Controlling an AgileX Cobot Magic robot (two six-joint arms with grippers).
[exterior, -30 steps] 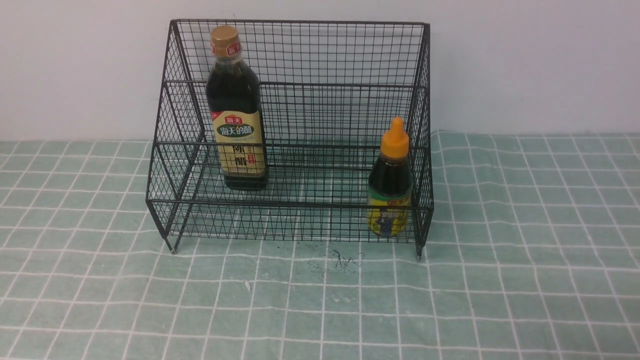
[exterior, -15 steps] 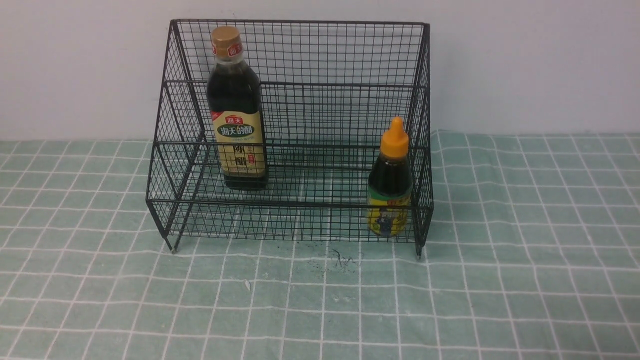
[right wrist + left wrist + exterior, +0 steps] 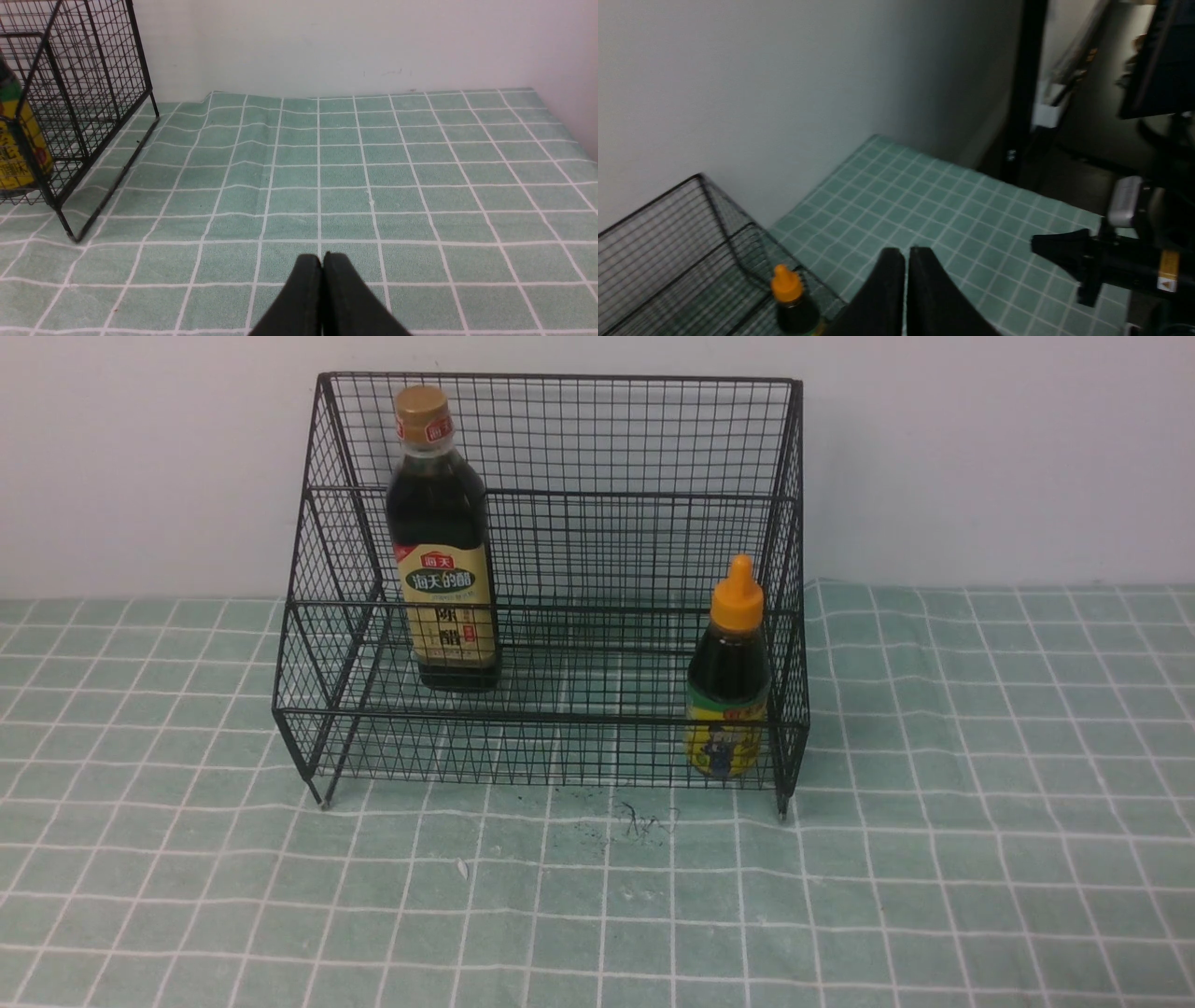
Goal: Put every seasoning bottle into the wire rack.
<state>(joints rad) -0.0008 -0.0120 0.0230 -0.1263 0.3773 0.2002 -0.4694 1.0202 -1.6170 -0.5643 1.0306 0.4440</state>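
The black wire rack (image 3: 560,439) stands against the back wall. Inside it, on the left, a tall dark bottle (image 3: 441,541) with a gold cap and tan label stands upright. A short dark bottle (image 3: 729,677) with an orange nozzle cap and yellow label stands in the rack's front right corner; it also shows in the left wrist view (image 3: 794,305) and partly in the right wrist view (image 3: 16,140). Neither arm appears in the front view. My left gripper (image 3: 906,254) is shut on nothing, held high above the cloth. My right gripper (image 3: 322,259) is shut and empty, low over the cloth to the right of the rack.
A green checked cloth (image 3: 980,803) covers the table. Small dark specks (image 3: 639,821) lie on it just in front of the rack. The right arm (image 3: 1111,263) shows in the left wrist view. The rack's side wall (image 3: 93,70) stands beside the right gripper's view.
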